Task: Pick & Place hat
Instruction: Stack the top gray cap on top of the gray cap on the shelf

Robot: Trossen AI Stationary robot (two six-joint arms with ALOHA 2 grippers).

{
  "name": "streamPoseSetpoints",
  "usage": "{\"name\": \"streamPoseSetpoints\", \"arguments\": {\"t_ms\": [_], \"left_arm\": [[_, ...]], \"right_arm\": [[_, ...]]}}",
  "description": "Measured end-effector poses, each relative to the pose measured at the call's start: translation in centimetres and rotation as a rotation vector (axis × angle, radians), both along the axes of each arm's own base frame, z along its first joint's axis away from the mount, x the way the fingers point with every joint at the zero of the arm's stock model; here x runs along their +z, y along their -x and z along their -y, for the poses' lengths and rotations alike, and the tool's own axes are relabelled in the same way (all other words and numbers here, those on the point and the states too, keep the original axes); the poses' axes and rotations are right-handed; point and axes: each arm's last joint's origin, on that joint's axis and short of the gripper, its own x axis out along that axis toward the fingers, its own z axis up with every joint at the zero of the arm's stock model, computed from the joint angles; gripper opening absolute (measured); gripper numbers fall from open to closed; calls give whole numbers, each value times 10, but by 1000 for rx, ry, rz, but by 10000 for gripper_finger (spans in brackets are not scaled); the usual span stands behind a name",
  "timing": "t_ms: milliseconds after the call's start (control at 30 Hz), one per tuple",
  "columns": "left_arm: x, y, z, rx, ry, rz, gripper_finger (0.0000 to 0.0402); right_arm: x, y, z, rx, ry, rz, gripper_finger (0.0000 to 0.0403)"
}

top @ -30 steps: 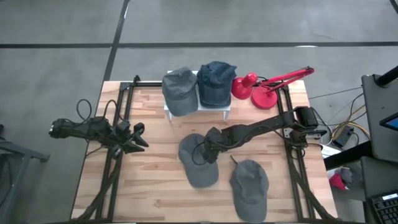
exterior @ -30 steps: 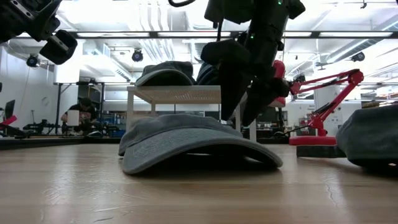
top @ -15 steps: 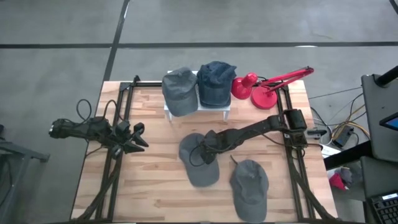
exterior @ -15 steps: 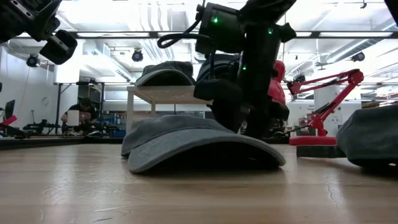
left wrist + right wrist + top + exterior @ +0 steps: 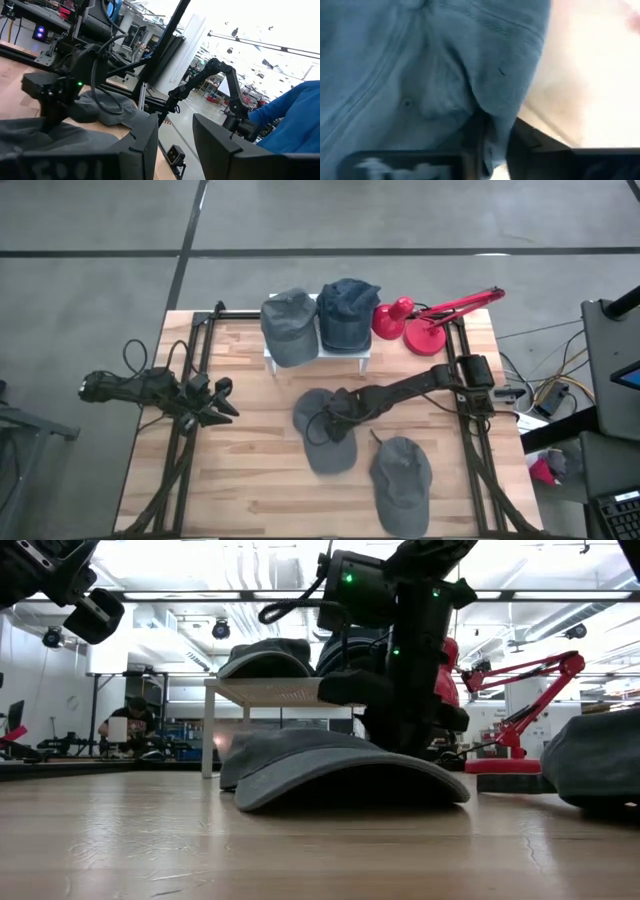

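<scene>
A grey hat [image 5: 322, 432] lies at the table's middle, brim and crown edge on the wood; it also shows in the low view [image 5: 340, 765]. My right gripper [image 5: 333, 418] is down on its crown, shut on the cloth. A second grey hat [image 5: 400, 478] lies near the front right. A grey hat [image 5: 290, 325] and a blue hat [image 5: 347, 312] sit on a white stand [image 5: 318, 355] at the back. My left gripper [image 5: 222, 402] waits open at the table's left, holding nothing. My right gripper pinches a raised fold of the hat's crown [image 5: 492, 120] between its two fingers [image 5: 472, 142]. It comes from above, slanting in from the table's right. The hat stays on the table, its brim and rim on the wood.
A red desk lamp [image 5: 425, 320] stands at the back right beside the stand. Black frame rails run along the left [image 5: 195, 360] and right [image 5: 470, 430] sides of the table. Bare wood lies at the front left.
My right gripper has come down onto the middle hat's crown and taken hold of a fold of it. The hat has slid a little toward the table's right edge, staying flat on the wood.
</scene>
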Motion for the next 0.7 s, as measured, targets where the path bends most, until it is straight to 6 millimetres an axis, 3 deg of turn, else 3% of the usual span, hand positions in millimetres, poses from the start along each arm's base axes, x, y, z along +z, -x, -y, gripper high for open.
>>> {"name": "streamPoseSetpoints", "arguments": {"t_ms": [133,333,700], "left_arm": [[0,0,0,0,0,0,124],[2,0,0,0,5,15,124],[5,0,0,1,36,38,124]], "right_arm": [[15,2,-2,42,-19,40,14],[41,6,-4,71,-12,123,10],[103,20,-26,150,-39,367,9]]}}
